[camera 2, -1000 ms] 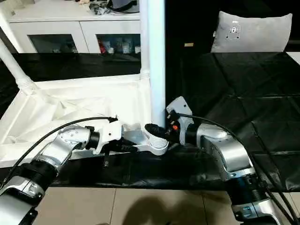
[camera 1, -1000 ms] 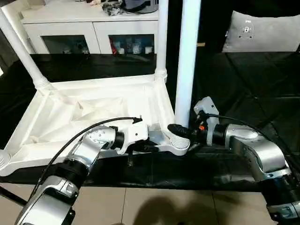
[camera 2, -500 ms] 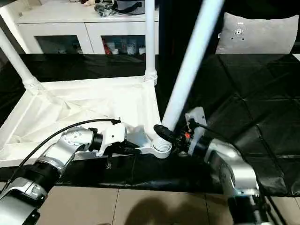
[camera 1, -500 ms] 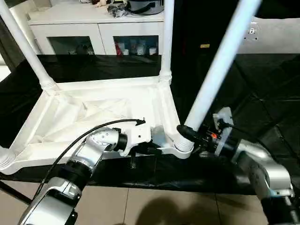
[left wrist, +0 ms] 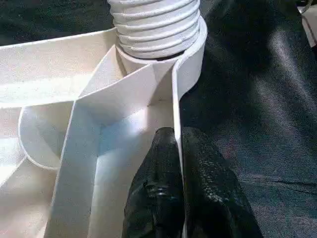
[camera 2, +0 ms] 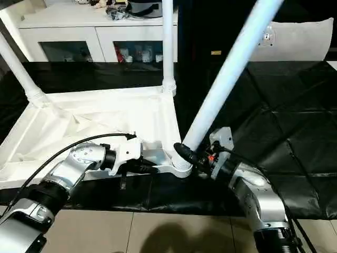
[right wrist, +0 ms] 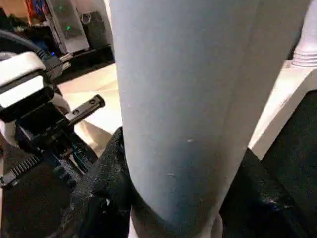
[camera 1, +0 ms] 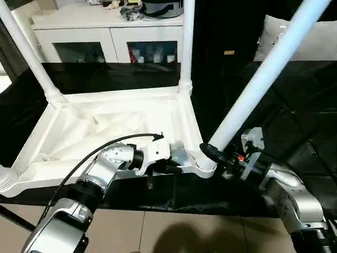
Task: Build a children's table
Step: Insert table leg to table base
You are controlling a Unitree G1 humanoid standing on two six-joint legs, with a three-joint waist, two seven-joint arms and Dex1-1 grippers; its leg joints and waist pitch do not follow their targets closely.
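Observation:
The children's table lies upside down, its ribbed white top (camera 1: 105, 126) on a black cloth. Two white legs (camera 1: 187, 42) stand in the far corner sockets, and a leg base (camera 1: 3, 179) sits at the near left corner. A fourth leg (camera 1: 263, 74) leans steeply to the right out of the near right socket (camera 1: 204, 164). My right gripper (camera 1: 212, 152) is shut around this leg's lower end, black fingers (right wrist: 106, 168) on either side of the tube (right wrist: 188, 99). My left gripper (left wrist: 176, 136) is shut on the top's thin near rim (left wrist: 176, 79), just beside that socket's threaded leg end (left wrist: 156, 25).
The black cloth (camera 1: 295, 105) covers the work surface, and tiled floor (camera 1: 174, 232) shows past its near edge. A white cabinet (camera 1: 105, 31) with glass doors stands behind. A grey cushion (camera 1: 321, 42) lies at the back right. A black cable (camera 1: 100, 147) runs along my left forearm.
The near right leg has swung from upright to a steep lean to the right, my right gripper turning with it. The left gripper stays clamped on the rim. The camera has shifted a little.

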